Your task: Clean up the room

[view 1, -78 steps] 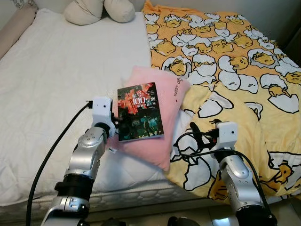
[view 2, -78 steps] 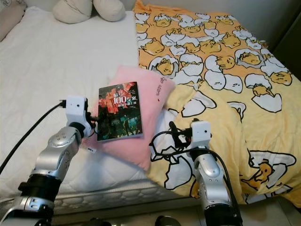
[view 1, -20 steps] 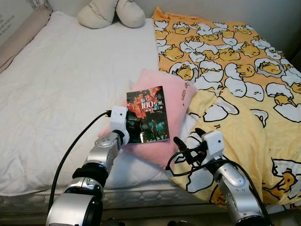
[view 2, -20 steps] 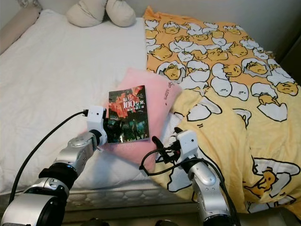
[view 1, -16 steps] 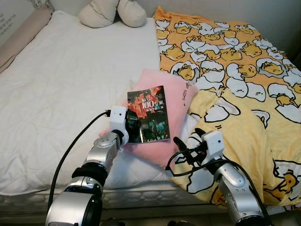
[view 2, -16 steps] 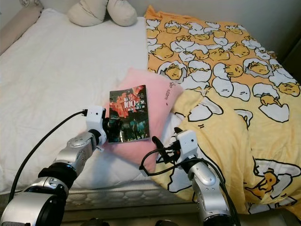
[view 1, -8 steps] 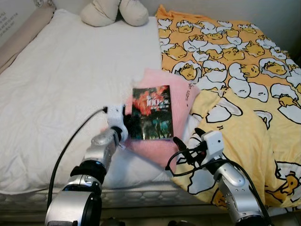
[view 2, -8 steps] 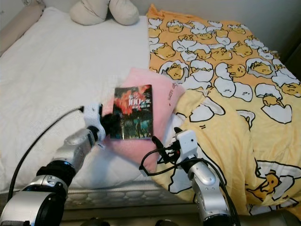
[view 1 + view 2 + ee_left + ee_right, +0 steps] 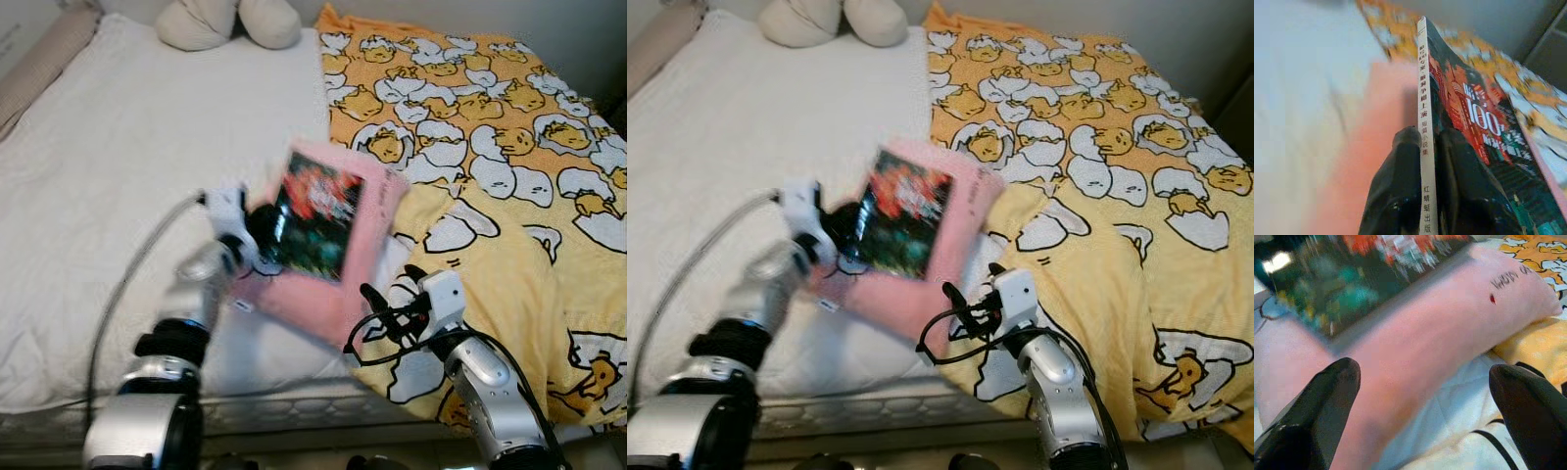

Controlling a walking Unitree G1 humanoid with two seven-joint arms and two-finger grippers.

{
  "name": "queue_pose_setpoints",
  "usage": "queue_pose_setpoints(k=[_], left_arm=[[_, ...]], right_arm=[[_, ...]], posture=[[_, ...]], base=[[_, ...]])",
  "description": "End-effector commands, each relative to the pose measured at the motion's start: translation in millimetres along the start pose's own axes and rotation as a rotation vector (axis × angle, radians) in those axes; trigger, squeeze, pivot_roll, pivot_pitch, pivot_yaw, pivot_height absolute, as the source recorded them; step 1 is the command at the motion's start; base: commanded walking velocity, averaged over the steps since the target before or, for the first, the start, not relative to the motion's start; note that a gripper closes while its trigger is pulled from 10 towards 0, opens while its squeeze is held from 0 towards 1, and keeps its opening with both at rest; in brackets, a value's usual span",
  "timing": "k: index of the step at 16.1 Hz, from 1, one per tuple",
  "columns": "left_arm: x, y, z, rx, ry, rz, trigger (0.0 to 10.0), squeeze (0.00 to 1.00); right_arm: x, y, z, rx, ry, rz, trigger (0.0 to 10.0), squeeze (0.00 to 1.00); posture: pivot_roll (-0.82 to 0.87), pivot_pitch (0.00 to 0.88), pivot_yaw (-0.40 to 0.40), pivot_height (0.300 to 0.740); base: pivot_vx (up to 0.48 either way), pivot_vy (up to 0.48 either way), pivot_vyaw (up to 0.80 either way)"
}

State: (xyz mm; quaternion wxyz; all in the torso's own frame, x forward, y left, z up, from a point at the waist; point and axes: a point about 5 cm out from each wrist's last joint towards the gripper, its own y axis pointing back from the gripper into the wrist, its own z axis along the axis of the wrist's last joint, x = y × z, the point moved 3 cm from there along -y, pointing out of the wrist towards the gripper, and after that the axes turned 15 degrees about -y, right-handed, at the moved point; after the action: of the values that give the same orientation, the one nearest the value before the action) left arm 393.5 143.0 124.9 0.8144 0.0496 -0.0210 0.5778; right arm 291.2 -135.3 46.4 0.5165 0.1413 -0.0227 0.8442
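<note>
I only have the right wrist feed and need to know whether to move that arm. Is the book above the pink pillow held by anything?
Observer: Yes. In the left wrist view the left pincer is shut on the book's spine edge, one finger on each side.
Operator: Is the book lying flat?
Observer: No. The head views show it tilted up, over the pink pillow.
Operator: Where is my right pincer in the room?
Observer: The right pincer, open, sits at the near edge of the bed, by the pillow's near corner and the yellow blanket.
</note>
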Motion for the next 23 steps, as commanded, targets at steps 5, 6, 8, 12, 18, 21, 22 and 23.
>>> queue_pose_setpoints(k=[5,6,8,12,18,21,22,23], left_arm=[[24.8,1.8,27,-0.096,-0.13,0.149,0.0,0.0],[27.6,1.9,28,-0.094,-0.145,0.16,0.0,0.0],[26.2,1.6,28,-0.088,-0.202,0.135,0.0,0.0],[24.9,2.3,31,-0.117,-0.213,0.178,0.0,0.0],[24.3,2.8,28,-0.103,-0.22,0.196,0.0,0.0],[23.9,1.5,27,-0.092,-0.225,0.196,0.0,0.0],[23.8,-0.1,27,-0.086,-0.223,0.196,0.0,0.0],[23.1,-1.5,26,-0.084,-0.219,0.192,0.0,0.0]], right_arm=[[-0.5,-3.5,4,0.001,0.016,0.012,10.0,0.0],[-0.2,-3.6,4,0.001,0.016,0.012,10.0,0.0],[-0.6,-3.5,6,-0.009,0.014,0.005,10.0,0.0],[-2.1,-4.9,12,-0.039,0.004,-0.014,10.0,0.0],[-2.6,-11.8,17,-0.061,-0.024,-0.026,10.0,0.0],[-1.7,-12.6,17,-0.063,-0.026,-0.025,10.0,0.0],[-1.1,-13.2,17,-0.063,-0.025,-0.024,10.0,0.0],[-0.8,-13.7,17,-0.063,-0.025,-0.023,10.0,0.0]], posture=[[-0.06,0.011,-0.045,0.74],[-0.06,0.011,-0.045,0.74],[-0.06,0.016,-0.042,0.74],[-0.07,0.021,-0.04,0.74],[-0.05,0.027,-0.044,0.74],[-0.05,0.029,-0.045,0.74],[-0.05,0.028,-0.045,0.74],[-0.05,0.028,-0.044,0.74]], base=[[0.0,0.0,0.0],[0.0,0.0,0.0],[0.0,0.0,0.0],[0.0,0.48,0.0],[0.0,0.48,0.0],[0.0,0.48,0.0],[0.0,0.476,0.0],[0.0,0.476,0.0]])
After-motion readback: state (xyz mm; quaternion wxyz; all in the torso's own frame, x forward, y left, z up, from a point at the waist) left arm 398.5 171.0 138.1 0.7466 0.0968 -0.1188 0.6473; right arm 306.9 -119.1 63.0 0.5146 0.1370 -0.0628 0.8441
